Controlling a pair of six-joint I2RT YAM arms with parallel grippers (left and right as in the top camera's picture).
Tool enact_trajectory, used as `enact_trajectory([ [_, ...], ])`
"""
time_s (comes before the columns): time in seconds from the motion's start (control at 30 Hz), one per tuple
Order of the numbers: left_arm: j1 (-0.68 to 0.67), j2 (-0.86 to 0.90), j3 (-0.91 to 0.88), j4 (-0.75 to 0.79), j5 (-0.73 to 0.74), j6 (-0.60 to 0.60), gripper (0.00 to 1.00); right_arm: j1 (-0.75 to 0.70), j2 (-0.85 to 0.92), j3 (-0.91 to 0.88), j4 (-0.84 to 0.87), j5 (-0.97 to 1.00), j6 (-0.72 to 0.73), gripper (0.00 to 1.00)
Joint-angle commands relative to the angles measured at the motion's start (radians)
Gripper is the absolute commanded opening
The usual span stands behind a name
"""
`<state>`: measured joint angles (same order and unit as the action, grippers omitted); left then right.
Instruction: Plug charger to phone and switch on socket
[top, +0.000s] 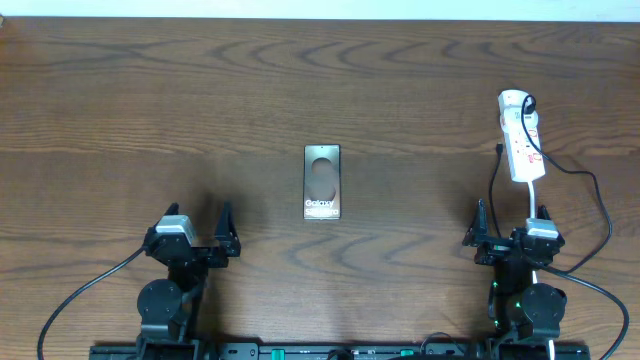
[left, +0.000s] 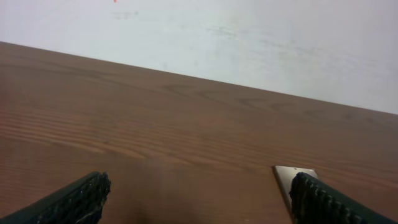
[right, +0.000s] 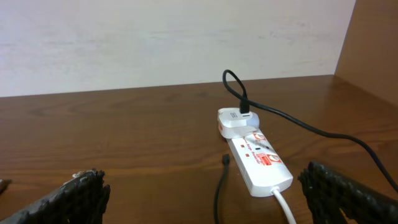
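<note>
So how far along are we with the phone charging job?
Already done: the white adapter sits in the socket. In hand: nothing, the left tool and right tool are both open and empty. Left: the charger's plug tip lies on the table beside the socket, far from the phone, so fetching it, plugging it in and pressing the switch are all still to do.

Phone sits alone in the middle of the table with open wood all round, so it's a straight run in from any side. Right side's messier: the socket lies just ahead of the right fingers, its white cord runs back between them, and the charger cable loops round the outside.
</note>
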<state>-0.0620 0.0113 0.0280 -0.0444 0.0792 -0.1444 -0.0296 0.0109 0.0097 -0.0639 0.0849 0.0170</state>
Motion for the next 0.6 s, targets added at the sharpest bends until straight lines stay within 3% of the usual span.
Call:
enact_trajectory([
  [0.0,-0.002,0.013,0.022,-0.032,0.071,-0.045,0.95,-0.002,-0.005,-0.005,-0.003,-0.001,-0.011,0.99],
  [0.57,-0.002,0.393,0.303,-0.088,0.228,-0.056,0.95,-0.003,-0.005,-0.005,-0.003,-0.001,-0.011,0.99],
])
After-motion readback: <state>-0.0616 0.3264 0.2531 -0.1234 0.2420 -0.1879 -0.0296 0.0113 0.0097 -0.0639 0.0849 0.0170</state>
